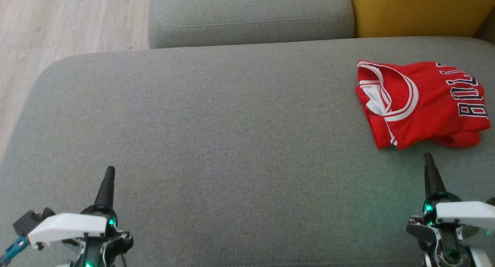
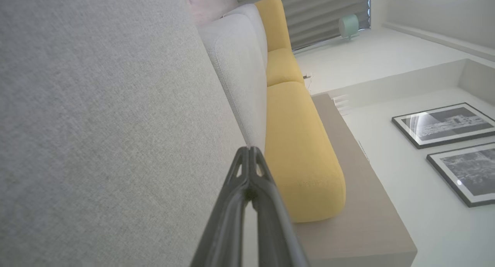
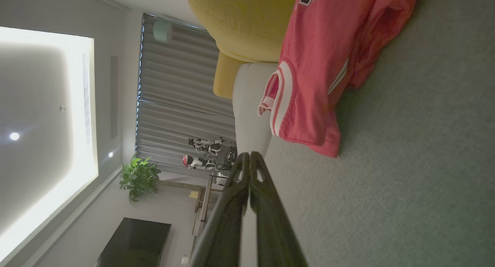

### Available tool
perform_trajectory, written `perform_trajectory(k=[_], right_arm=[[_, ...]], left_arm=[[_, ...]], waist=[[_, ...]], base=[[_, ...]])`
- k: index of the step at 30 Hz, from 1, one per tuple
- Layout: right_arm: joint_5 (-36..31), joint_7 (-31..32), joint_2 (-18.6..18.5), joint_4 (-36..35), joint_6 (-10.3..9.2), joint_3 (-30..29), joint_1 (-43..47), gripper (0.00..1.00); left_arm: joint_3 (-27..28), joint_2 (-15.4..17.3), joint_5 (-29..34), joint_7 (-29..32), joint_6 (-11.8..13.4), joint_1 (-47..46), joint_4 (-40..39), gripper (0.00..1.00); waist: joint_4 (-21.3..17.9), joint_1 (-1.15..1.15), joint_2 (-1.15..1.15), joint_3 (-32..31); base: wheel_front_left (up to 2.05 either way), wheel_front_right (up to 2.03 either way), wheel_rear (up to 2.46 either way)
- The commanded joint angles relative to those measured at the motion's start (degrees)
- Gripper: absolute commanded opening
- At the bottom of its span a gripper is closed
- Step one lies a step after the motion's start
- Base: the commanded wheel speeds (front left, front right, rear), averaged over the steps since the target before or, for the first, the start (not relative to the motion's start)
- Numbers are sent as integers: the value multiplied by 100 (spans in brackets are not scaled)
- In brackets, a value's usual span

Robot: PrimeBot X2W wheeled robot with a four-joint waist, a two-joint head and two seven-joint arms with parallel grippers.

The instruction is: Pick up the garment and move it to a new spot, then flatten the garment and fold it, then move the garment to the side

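The bunched red jersey [image 1: 421,102], lettered "BULL", lies at the right of the grey fabric sofa seat [image 1: 232,124]. My left end effector [image 1: 111,169] and right end effector [image 1: 427,157] are closed tight, empty, the right one near the jersey but apart.

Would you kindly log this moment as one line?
red white-trimmed jersey on grey fabric sofa seat, right side | left gripper: shut, empty | right gripper: shut, empty

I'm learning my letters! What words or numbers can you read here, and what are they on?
"BULL": dark, white-edged letters on the red jersey, head view; the next letter curls mostly out of sight.
Right wrist view: letter scraps at the jersey's top edge, cut off, unreadable.
Nothing else bears readable text.
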Motion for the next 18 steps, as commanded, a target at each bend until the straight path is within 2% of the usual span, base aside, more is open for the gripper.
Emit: perform_trajectory(k=[1, 18], right_arm=[[227, 54, -127, -142, -4, 66, -328, 0], [1287, 132, -125, 67, -5, 0, -495, 0]], left_arm=[[243, 34, -212, 48, -63, -349, -141, 0], [444, -54, -1270, 268, -153, -505, -40, 0]], waist=[[-6, 0, 0, 1], [-58, 0, 0, 9]], base=[[0, 0, 0], [0, 0, 0]])
